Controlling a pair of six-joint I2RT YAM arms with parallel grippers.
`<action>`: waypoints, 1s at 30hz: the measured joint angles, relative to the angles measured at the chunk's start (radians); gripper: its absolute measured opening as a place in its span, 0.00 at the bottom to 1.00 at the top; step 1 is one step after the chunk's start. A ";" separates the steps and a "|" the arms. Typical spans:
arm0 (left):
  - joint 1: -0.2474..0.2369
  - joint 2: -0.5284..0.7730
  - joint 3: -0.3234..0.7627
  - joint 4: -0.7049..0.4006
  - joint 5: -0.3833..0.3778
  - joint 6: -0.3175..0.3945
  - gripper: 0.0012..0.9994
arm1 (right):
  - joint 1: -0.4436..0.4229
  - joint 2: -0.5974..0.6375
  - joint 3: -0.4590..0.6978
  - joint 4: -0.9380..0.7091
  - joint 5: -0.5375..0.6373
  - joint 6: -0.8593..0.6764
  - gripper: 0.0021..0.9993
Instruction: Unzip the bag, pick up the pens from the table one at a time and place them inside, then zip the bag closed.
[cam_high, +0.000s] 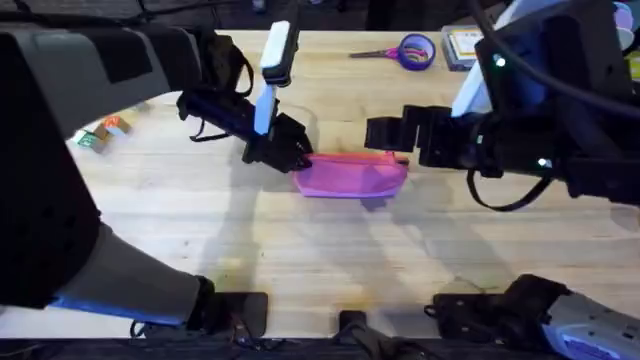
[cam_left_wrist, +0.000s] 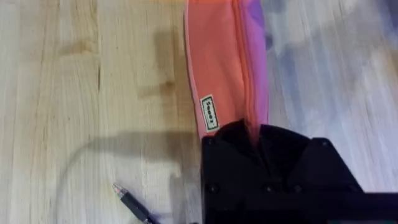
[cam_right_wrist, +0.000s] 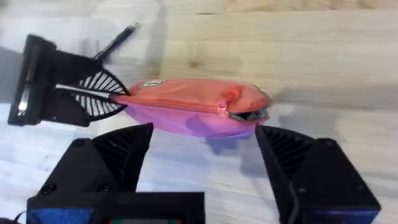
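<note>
Wooden table (cam_high: 300, 250): pink bag (cam_high: 350, 175) lies mid-table. Left gripper (cam_high: 295, 158) clenched on the bag's left end. Right gripper (cam_right_wrist: 202, 146) spread wide, just beside the zip-pull end. One pen (cam_left_wrist: 134, 205) near the left gripper.

The bag (cam_high: 352, 175) lies mid-table (cam_high: 300, 250), the left gripper (cam_high: 297, 158) at its 9 o'clock end, the right gripper (cam_high: 385, 133) near its 1 o'clock; scissors (cam_high: 405, 51) well behind at 12.
</note>
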 joint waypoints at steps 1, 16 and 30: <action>0.000 0.000 0.000 0.000 0.000 0.000 0.04 | 0.000 0.000 0.000 -0.004 0.007 0.010 1.00; 0.000 0.000 0.000 0.000 0.000 0.000 0.04 | 0.000 0.018 0.000 0.001 0.041 0.047 1.00; 0.000 0.000 0.000 0.000 0.000 0.000 0.04 | 0.000 0.201 0.000 0.083 0.042 0.048 1.00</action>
